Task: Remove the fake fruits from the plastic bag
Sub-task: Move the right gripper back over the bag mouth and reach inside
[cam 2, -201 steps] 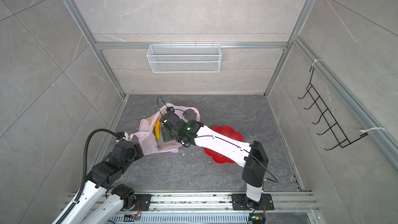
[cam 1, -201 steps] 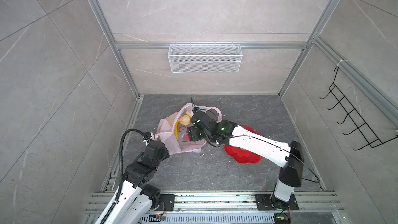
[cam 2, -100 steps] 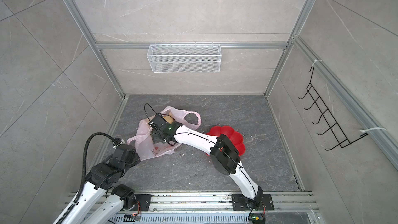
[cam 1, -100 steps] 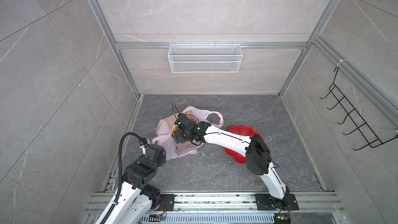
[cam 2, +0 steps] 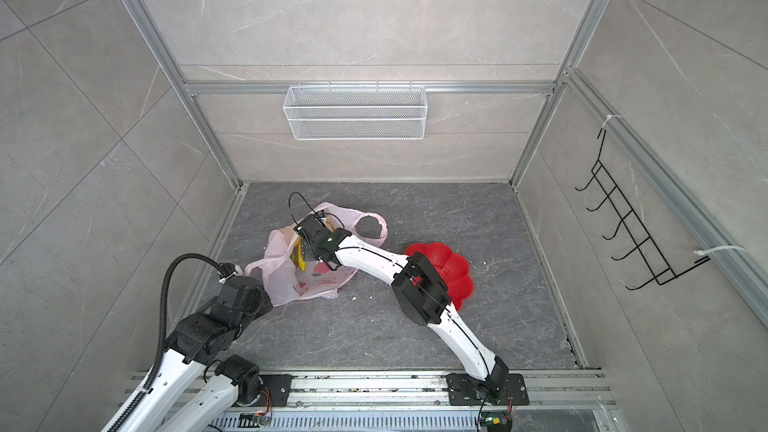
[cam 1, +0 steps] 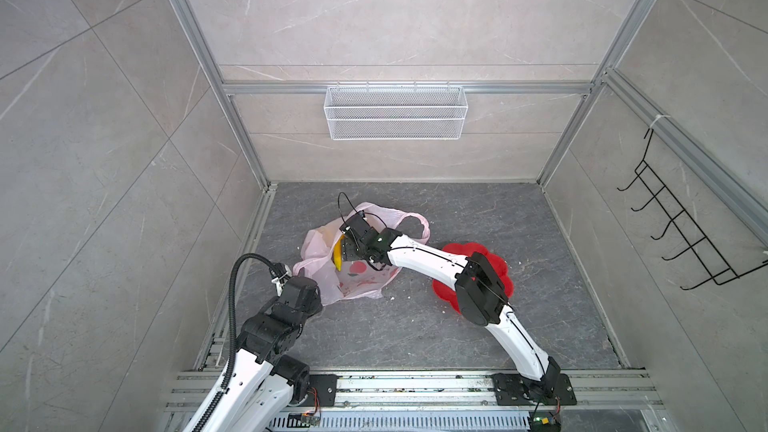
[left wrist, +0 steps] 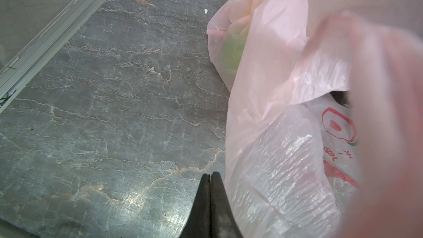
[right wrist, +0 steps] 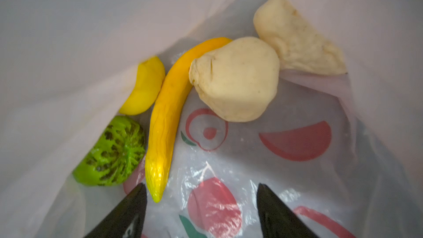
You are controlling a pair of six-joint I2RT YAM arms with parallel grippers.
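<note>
Right now the plastic bag (cam 1: 357, 284) lies slumped left of centre on the grey floor (cam 1: 415, 334), its mouth spread, I judge, so my right arm can reach in. Five fake fruits sit inside: two beige lumpy pieces (right wrist: 235, 81) upper right in the right wrist view, the banana (right wrist: 164, 120) down the middle, the bumpy green ball (right wrist: 112, 154) and yellow lumpy fruit (right wrist: 144, 88) left of it. That arm arcs in from lower right, wrist dipped into the bag. The right gripper (right wrist: 201, 188) is spread and empty, one finger just beside the banana's tip. The left gripper (left wrist: 209, 179) is pressed closed at the bag's lower-left edge; whether it pinches film I cannot tell.
</note>
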